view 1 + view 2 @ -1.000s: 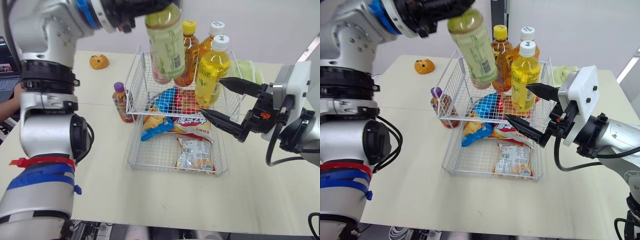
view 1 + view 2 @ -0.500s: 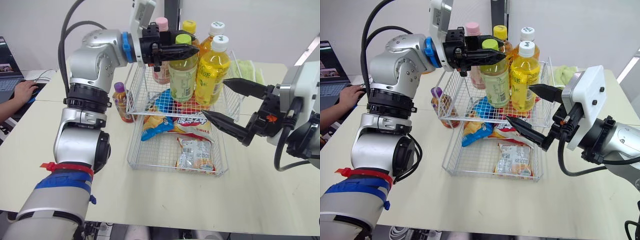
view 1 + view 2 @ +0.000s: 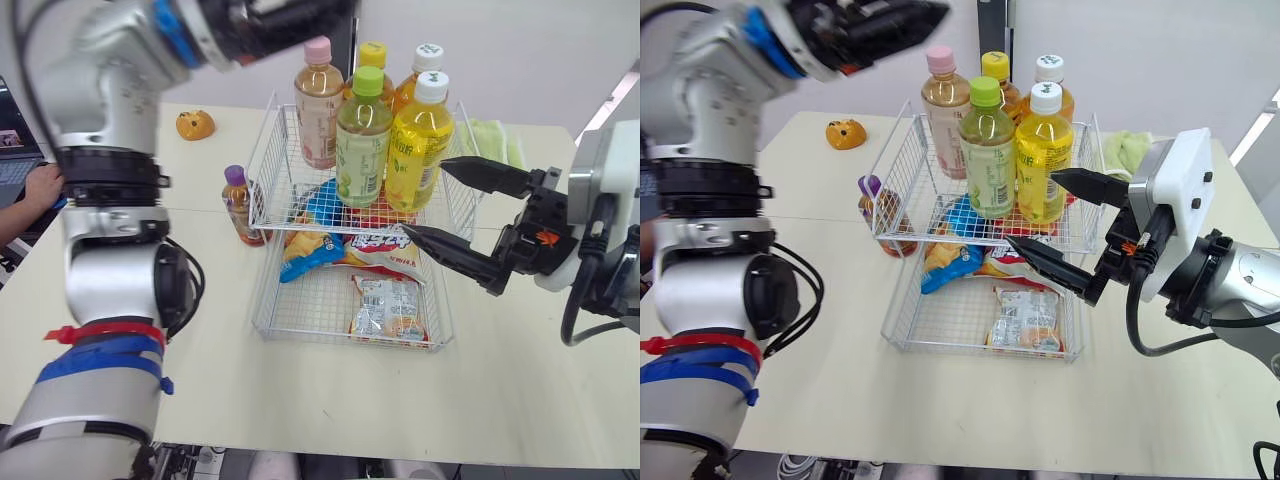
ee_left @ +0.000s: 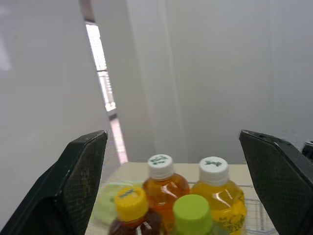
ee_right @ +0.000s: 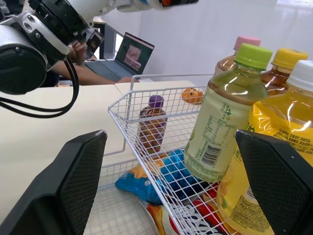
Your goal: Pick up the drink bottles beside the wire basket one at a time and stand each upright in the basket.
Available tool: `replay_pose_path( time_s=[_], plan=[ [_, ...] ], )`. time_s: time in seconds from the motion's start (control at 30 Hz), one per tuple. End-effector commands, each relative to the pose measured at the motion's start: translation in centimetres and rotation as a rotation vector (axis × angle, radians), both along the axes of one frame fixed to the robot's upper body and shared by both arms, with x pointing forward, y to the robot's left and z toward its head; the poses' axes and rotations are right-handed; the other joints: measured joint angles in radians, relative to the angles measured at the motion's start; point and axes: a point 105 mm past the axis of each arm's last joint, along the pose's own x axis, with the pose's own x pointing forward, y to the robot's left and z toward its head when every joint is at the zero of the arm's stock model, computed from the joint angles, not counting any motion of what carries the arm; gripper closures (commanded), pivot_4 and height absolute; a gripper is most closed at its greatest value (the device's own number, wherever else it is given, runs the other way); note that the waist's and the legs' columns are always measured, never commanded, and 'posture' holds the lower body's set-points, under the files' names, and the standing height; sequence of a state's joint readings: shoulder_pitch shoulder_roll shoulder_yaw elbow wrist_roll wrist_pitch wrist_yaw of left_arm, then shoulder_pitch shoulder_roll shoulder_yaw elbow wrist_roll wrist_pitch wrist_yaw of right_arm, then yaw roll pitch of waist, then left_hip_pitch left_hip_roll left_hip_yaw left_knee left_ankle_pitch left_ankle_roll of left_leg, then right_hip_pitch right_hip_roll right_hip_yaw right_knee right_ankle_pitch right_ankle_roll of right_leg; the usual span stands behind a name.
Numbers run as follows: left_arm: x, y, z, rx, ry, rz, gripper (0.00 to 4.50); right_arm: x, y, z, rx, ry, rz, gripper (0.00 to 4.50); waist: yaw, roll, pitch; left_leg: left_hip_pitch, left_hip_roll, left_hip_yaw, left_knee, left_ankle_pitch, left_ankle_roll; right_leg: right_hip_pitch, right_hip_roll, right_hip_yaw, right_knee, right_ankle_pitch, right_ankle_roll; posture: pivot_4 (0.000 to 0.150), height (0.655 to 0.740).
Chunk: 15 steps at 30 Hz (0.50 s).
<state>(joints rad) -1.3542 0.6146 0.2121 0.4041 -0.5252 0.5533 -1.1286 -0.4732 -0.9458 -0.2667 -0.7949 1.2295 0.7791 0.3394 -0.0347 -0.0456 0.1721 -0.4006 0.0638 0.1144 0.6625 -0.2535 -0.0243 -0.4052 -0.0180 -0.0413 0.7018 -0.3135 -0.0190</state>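
The green-capped bottle (image 3: pixel 363 135) is down! A second ago it hung tilted in the left gripper (image 4: pixel 172 134); now it stands upright on its own near the front of the basket's (image 3: pixel 262 300) upper tier, and the gripper has let go, fingers spread wide, and lifted above it.

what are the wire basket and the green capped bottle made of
White wire basket: looks like thin metal wire with a smooth white coating, judging by the open grid. Green-capped bottle: clear glossy plastic, probably, since the pale drink shows through.
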Motion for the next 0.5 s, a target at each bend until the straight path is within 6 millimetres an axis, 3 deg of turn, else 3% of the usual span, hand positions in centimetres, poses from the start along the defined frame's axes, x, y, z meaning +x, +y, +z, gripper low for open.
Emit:
replay_pose_path(
  time_s=[0.03,0.17,0.3,0.43,0.5],
  plan=[
    [-0.7,4.6,0.2,-0.069,-0.034,0.211,0.04,0.0,0.4,1.0,0.015,-0.049,0.069,0.00,0.001,0.000,0.000,0.001,0.000,0.000,0.000,0.000,0.000,0.000,0.000,0.001,0.001,0.000,0.000,0.150,0.7400],
    [-2.1,10.2,-3.1,-0.075,0.006,0.456,0.04,0.6,1.2,1.1,0.006,-0.046,0.162,0.00,0.001,0.000,0.000,0.001,0.000,0.000,0.002,0.000,0.000,0.000,0.000,0.001,0.004,0.000,0.000,0.150,0.7400],
    [-4.7,14.3,-8.7,-0.086,0.105,0.660,0.04,1.1,2.0,1.2,0.001,-0.052,0.251,0.00,0.003,0.000,0.000,0.001,0.000,0.000,0.002,0.000,0.000,0.000,0.000,0.002,0.004,0.000,0.000,0.150,0.7400],
    [-7.9,16.3,-14.4,-0.120,0.227,0.794,0.04,1.6,2.6,1.3,-0.005,-0.056,0.308,0.00,0.006,-0.001,-0.001,0.001,0.000,-0.001,0.002,0.000,0.000,0.000,-0.001,0.001,0.003,0.000,0.000,0.150,0.7400],
    [-9.6,16.3,-16.7,-0.155,0.290,0.828,0.04,1.9,2.9,1.2,-0.007,-0.055,0.330,0.00,0.008,-0.002,-0.002,0.001,0.000,-0.001,0.002,0.000,0.000,0.000,-0.001,0.001,0.003,0.000,0.000,0.150,0.7400]
  ],
)
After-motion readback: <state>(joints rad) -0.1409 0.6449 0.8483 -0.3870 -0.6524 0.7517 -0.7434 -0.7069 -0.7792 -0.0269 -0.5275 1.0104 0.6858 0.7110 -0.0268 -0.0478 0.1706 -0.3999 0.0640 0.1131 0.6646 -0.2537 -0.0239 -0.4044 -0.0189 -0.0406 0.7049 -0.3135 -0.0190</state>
